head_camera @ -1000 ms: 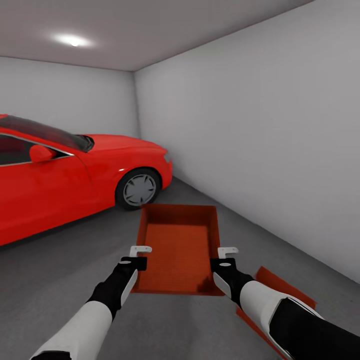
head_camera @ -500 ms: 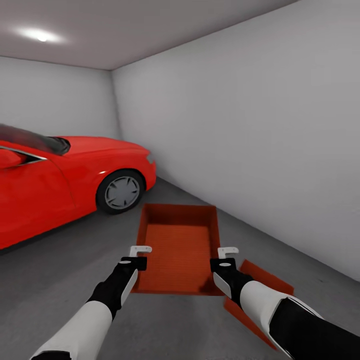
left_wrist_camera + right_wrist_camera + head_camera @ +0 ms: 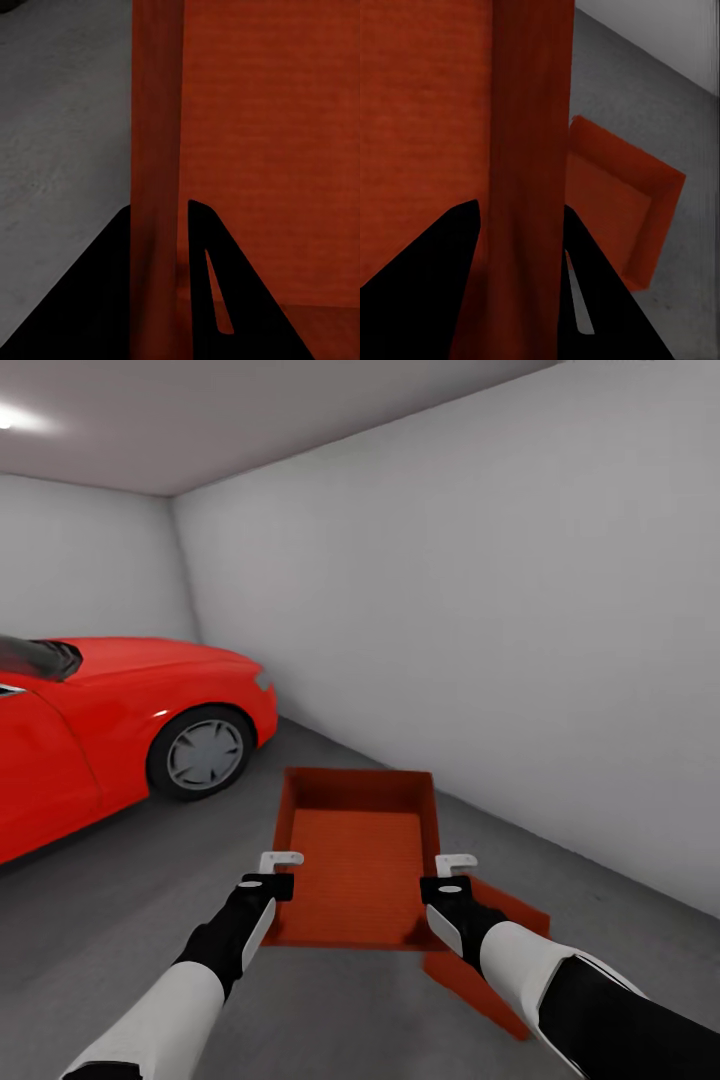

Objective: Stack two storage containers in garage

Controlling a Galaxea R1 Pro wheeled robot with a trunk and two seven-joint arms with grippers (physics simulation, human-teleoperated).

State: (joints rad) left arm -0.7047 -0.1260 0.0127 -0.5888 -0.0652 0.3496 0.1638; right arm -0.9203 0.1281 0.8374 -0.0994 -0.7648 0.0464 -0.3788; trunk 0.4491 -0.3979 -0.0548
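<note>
Head view, garage. We list: one bin [image 3: 355,855], orange-red, open top, carried level above the floor [image 3: 110,920] between our two arms. Left gripper [image 3: 281,872] closed on the bin's left wall; right gripper [image 3: 455,872] closed on its right wall. Second bin [image 3: 470,980], same colour, sitting on the floor below and to the right of the carried one, partly hidden behind the right forearm, turned at an angle to it. Car [image 3: 120,710], red, at left, front wheel facing us, well apart from both bins. Wall [image 3: 480,620], plain white, running along the right.

Left wrist view. We note the gripper [image 3: 157,289] with one dark finger [image 3: 214,292] inside the bin [image 3: 270,150] and the other outside, the wall clamped between them; grey floor [image 3: 60,150] beyond.

Right wrist view. We note the gripper [image 3: 521,289] likewise straddling the held bin's wall [image 3: 529,150], fingers pressed on either face. The second bin [image 3: 619,202] lies on the floor [image 3: 660,105] beneath, empty, its opening upward.
</note>
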